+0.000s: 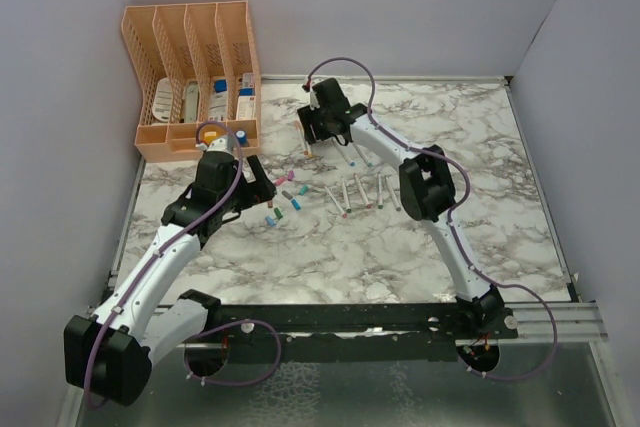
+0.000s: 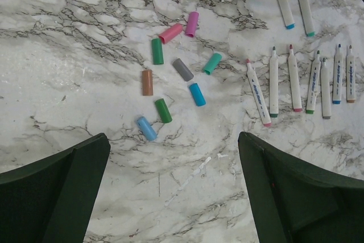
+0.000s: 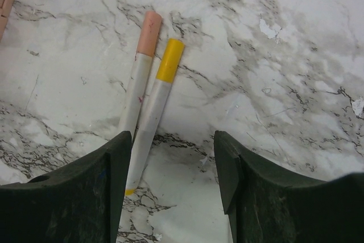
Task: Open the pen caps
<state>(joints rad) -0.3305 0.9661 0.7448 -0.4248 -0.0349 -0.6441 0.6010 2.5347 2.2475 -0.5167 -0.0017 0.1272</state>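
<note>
My right pincer (image 3: 173, 140) hangs half-open and empty over the counter (image 1: 480, 207), low in the right wrist view. The trouble sits at its finger (image 3: 85, 192) in the lower left of that view. The two pens not yet opened lie there side by side, slanting up toward the upper right. One has a yellow cap (image 3: 170, 60) and one a peach cap (image 3: 149, 33), and their barrels are touching or nearly so. The yellow pen's barrel runs down along the inner edge of that finger, not through the middle of the gap. If I close from here, I judge the finger will land on the barrel or nudge it. The round pen would then roll or drag its neighbour along, or I could pinch both at once. I should shift toward the left of that view first.

My left pincer (image 2: 173, 140) stands wide with nothing in it. The loose caps (image 2: 183, 69) lie scattered in the centre of its view, just beyond the fingertips, with the uncapped pens (image 2: 273, 83) in a row at the right. Any low sweep forward would send those little cylinders rolling, maybe into the bare tips.

In the top view the peach organiser (image 1: 190, 57) fills the upper left. It is close behind my left wrist and not far from my right pincer, so I cannot swing that way. Bare marble opens to the right and along the lower centre, and the walls (image 1: 50, 147) close in both sides.
</note>
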